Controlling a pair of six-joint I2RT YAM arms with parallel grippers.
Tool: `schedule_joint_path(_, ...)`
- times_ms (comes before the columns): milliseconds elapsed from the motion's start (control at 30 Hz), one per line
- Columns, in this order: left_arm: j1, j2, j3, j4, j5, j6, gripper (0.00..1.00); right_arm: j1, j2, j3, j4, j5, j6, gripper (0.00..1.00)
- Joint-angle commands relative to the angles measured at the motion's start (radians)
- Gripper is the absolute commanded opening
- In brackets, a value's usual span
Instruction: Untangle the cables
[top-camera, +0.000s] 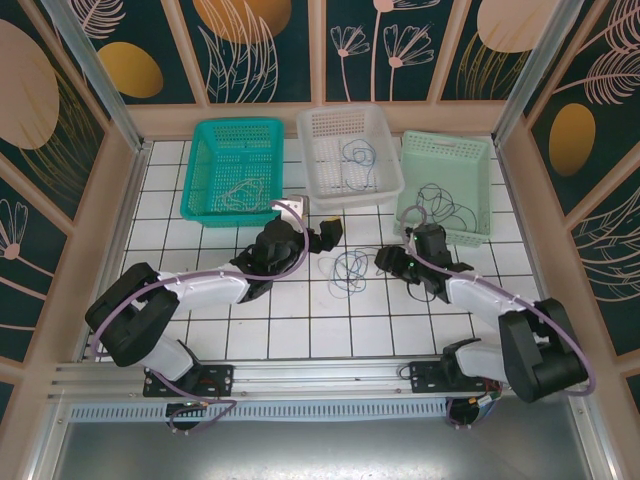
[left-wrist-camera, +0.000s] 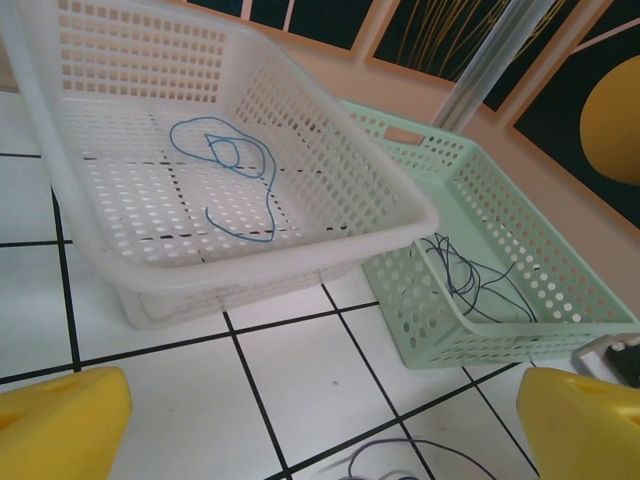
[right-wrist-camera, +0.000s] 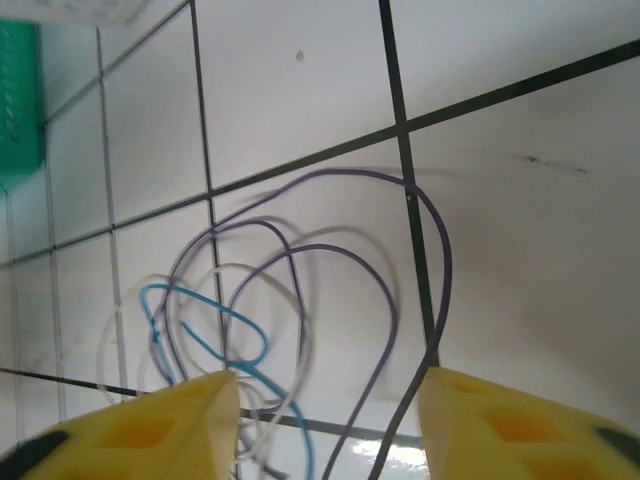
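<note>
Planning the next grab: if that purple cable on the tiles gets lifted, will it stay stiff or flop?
Probably floppy: the purple cable lies in loose curves. Likely light, being so thin. It may drag the blue cable along, since their loops cross.

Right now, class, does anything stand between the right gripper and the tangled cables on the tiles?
Nothing visible does. The right gripper hangs close above the cables with its jaws apart, and several strands run between its yellow fingers. Around the tangle there is only the bare tiled table; the baskets stand farther back.
</note>
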Motion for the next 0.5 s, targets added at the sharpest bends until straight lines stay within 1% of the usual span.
schedule_joint_path(0, 0.005, 0.002, -0.01, 0.039, 0.016, -0.022, 0.99, 0.022, 0.044, 0.01, 0.052, 0.019, 0.006, 0.31)
schedule_joint_path(33, 0.004, 0.0, -0.011, 0.036, 0.015, -0.02, 0.99, 0.027, 0.046, 0.015, 0.05, 0.026, -0.002, 0.2)
schedule_joint_path(67, 0.005, -0.003, -0.011, 0.033, 0.012, -0.018, 0.99, 0.032, 0.04, 0.022, 0.042, 0.034, -0.017, 0.12)
schedule_joint_path(133, 0.005, -0.008, -0.013, 0.028, 0.008, -0.013, 0.99, 0.04, 0.008, 0.032, 0.014, 0.065, -0.037, 0.0)
schedule_joint_path(233, 0.005, -0.011, -0.014, 0.021, 0.006, -0.003, 0.99, 0.044, -0.081, 0.035, -0.03, 0.119, -0.069, 0.0)
schedule_joint_path(300, 0.005, -0.01, -0.011, 0.019, 0.028, 0.009, 0.99, 0.047, -0.162, 0.029, -0.041, 0.136, -0.091, 0.0)
schedule_joint_path(400, 0.005, -0.002, 0.011, 0.022, 0.117, 0.043, 0.99, 0.053, -0.292, 0.021, -0.044, 0.135, -0.141, 0.0)
schedule_joint_path(467, 0.005, 0.007, 0.031, 0.033, 0.181, 0.059, 0.99, 0.056, -0.366, 0.025, -0.045, 0.096, -0.181, 0.0)
